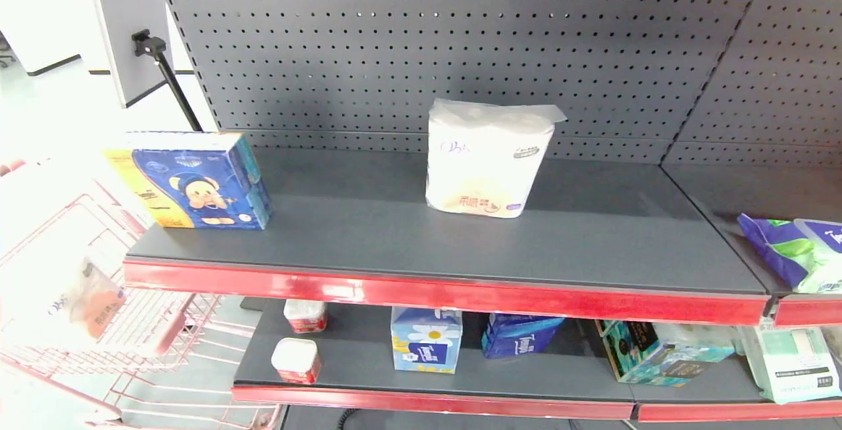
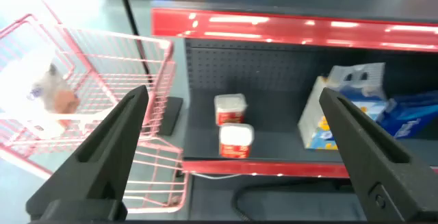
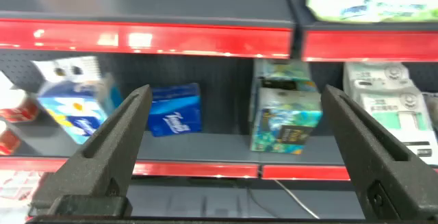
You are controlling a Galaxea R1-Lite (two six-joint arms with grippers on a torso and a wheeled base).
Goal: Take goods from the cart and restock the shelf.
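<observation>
A pink wire cart (image 1: 151, 311) stands to the left of the shelf, with a white wrapped pack (image 1: 72, 298) lying in it. On the upper shelf board (image 1: 395, 233) stand a blue tissue pack (image 1: 197, 180) at the left and a white toilet-paper pack (image 1: 483, 157) in the middle. My left gripper (image 2: 233, 148) is open and holds nothing, facing the lower shelf with the cart (image 2: 89, 66) and its pack (image 2: 48, 90) to one side. My right gripper (image 3: 236, 148) is also open with nothing in it, in front of the lower shelf's goods.
A blue-green bag (image 1: 799, 252) lies at the upper board's right end. The lower shelf holds two red-white tubs (image 1: 297, 358), a blue tissue box (image 1: 426, 340), a dark blue pack (image 1: 520, 334) and teal boxes (image 1: 664, 351). A sign on a stand (image 1: 131, 42) rises behind the cart.
</observation>
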